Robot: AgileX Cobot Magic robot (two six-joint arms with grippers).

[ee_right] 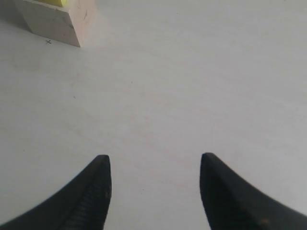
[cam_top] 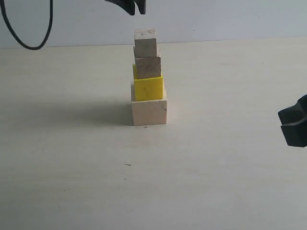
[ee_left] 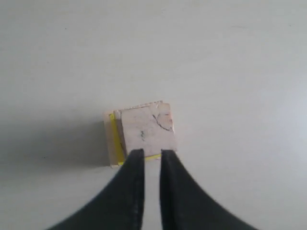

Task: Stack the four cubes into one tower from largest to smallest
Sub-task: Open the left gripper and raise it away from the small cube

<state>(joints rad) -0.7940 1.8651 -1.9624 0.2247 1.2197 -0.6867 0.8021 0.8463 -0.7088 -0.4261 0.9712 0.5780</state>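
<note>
Four-cube tower [cam_top: 148, 79] exterior, right wrist base [ee_right: 50, 24] only

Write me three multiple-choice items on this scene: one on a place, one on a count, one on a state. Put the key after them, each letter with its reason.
1. The yellow cube rests:
A. directly on the large pale cube
B. at the very top of the tower
C. inside the right pincer

2. Cubes in the tower:
A. two
B. three
C. four

3. The right pincer is:
A. shut on a cube
B. open and empty
C. shut and empty

Key:
1 A: the yellow cube sits on the widest block, with two more cubes above it.
2 C: the exterior view shows four stacked levels.
3 B: its fingers stand wide apart with nothing between them.
</note>
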